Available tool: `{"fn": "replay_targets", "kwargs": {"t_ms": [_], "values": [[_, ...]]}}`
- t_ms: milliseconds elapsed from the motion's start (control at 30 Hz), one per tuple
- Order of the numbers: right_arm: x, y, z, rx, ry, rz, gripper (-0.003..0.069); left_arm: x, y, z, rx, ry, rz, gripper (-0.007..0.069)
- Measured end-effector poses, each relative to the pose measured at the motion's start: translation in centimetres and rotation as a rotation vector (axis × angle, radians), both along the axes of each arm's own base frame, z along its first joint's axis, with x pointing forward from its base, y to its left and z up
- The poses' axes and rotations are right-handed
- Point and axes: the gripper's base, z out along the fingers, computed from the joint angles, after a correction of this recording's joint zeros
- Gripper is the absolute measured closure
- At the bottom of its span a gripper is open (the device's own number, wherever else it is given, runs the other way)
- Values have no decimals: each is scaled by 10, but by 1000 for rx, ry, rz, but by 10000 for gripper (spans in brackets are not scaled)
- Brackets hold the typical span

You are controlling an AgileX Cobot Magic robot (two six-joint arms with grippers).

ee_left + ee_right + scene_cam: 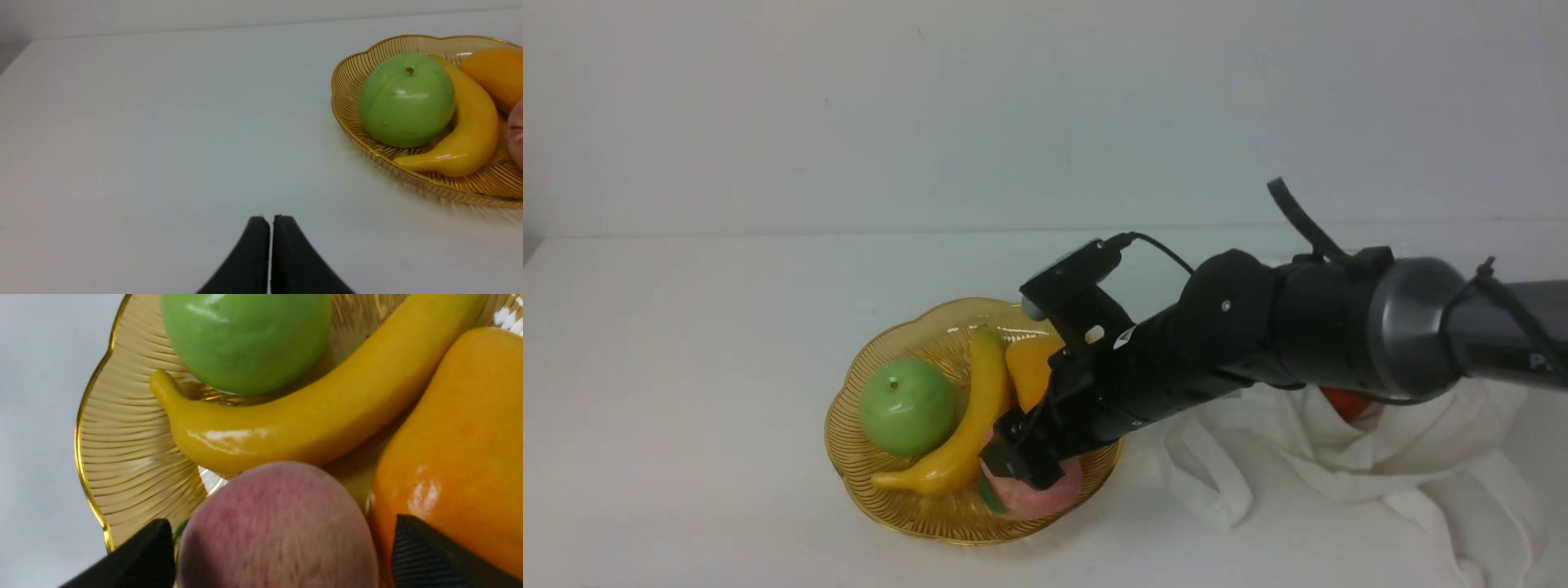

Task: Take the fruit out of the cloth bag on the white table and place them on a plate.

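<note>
Left gripper point(270, 220): fingertips together, nothing between them, over bare white tabletop point(686, 392). Next, around the middle of the tabletop, the scalloped amber plate point(862, 482), ribbed and translucent. Green apple point(908, 407) inside it, by the plate's left rim, stem up. Yellow banana point(968, 433) just right of the apple, curved, one end pointing to the plate's far rim, the other to its near left rim. Pink peach point(1045, 494) in the plate toward the near right rim, green leaf point(990, 495) on its left side. Orange mango point(1031, 367) beyond the peach, toward the far right part of the plate, partly behind the arm. Right gripper point(282, 555): fingers apart, one on either side of the peach, low over the plate; peach not clamped. Right arm point(1233, 327) reaches in from the right, above the bag. White cloth bag point(1437, 425) crumpled toward the tabletop's right edge, well apart from the left edge, long strap handles point(1429, 514) trailing toward the near edge. Red apple point(1343, 403) at the bag's opening, mostly hidden by the arm and cloth.
</note>
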Motion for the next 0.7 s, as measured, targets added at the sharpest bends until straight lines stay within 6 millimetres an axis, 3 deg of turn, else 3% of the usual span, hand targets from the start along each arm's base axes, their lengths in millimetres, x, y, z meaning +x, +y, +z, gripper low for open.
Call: {"fn": "replay_targets", "kwargs": {"t_ms": [133,267,367,467,567,600,633,700], "values": [[-2,-3,13,-10,-45,22,-31,0,0,0,0,0,0,632],[-9,-11,46,-9,-130,50,-31,0,0,0,0,0,0,632],[-23,-25,92,14,-205,35,31,0,0,0,0,0,0,632],[-46,-48,143,48,-275,-29,163,0,0,0,0,0,0,632],[-79,-85,194,58,-349,-131,396,0,0,0,0,0,0,632],[-81,-88,198,62,-360,-139,412,0,0,0,0,0,0,632],[-95,-104,213,55,-386,-187,525,0,0,0,0,0,0,632],[-127,-143,243,68,-464,-314,631,0,0,0,0,0,0,632]]}}
